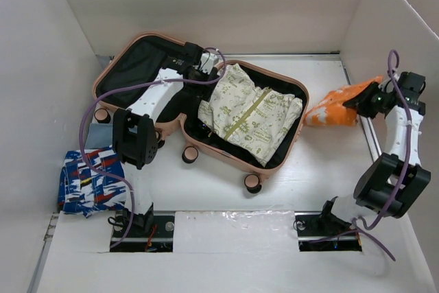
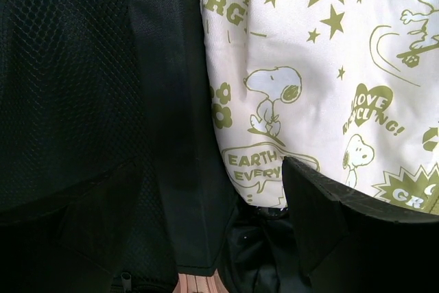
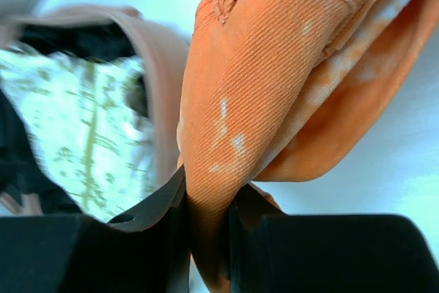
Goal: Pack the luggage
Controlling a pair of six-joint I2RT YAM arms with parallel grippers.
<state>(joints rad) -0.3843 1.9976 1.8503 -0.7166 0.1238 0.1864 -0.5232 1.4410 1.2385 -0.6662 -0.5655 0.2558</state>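
The luggage [image 1: 221,160] lies open in the middle, a salmon-pink shell with black lining [image 2: 68,66]. A cream cartoon-print garment [image 1: 250,114] fills its right half. My left gripper [image 1: 197,68] reaches in over the hinge, beside that garment [image 2: 315,66]. It is open [image 2: 212,231] and holds nothing. To the right of the luggage, an orange cloth with white blotches [image 1: 333,111] hangs bunched above the table. My right gripper [image 1: 358,104] is shut on a fold of it [image 3: 260,66], pinched between both fingers [image 3: 209,231]. The pink rim [image 3: 161,66] shows just behind.
A folded blue, white and red patterned cloth [image 1: 89,182] lies at the left, near the left arm's base. White walls enclose the table on the left, back and right. The luggage's black wheels [image 1: 252,183] stick out toward the near edge.
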